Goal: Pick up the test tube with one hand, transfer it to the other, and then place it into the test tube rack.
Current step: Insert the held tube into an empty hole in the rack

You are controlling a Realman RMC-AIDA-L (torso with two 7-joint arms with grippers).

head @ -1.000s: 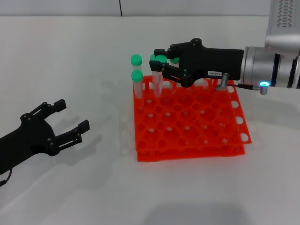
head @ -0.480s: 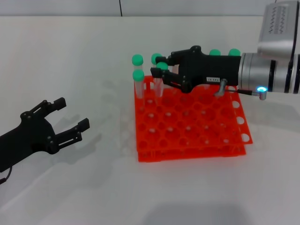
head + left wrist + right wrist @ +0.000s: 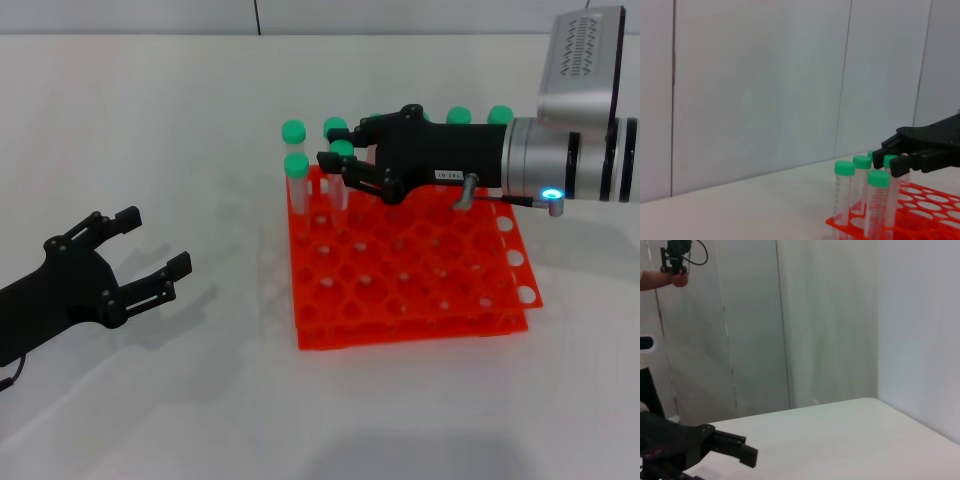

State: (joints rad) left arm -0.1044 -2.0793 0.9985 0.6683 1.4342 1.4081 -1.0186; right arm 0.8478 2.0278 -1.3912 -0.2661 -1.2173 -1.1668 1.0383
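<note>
So, starting at the left of the head view: the left gripper (image 3: 135, 265) is being held low over the table (image 3: 200, 120), well apart from the rack (image 3: 420, 290), with its fingers spread and nothing in them. It's just idling there.

Moving right, the rack is being kept flat on the table, with green-capped tubes standing along its far rows. Three spare tubes (image 3: 292, 165) are bunched at the far left corner, and a couple more caps are peeking out behind the right arm.

Over that corner the right gripper (image 3: 340, 170) is being reached across the rack, and its fingers are being kept pinched on the tube (image 3: 342, 160), which is upright with its lower end down at a hole near the far left corner. The left wrist view is showing the same thing: black fingers (image 3: 912, 155) at a green cap among the others. Whether the tube is fully seated can't be told.

Looks like the last step, the placing, is being done. Next, the tube probably needs to be let go and the hand lifted straight up, without the neighbours being knocked.
</note>
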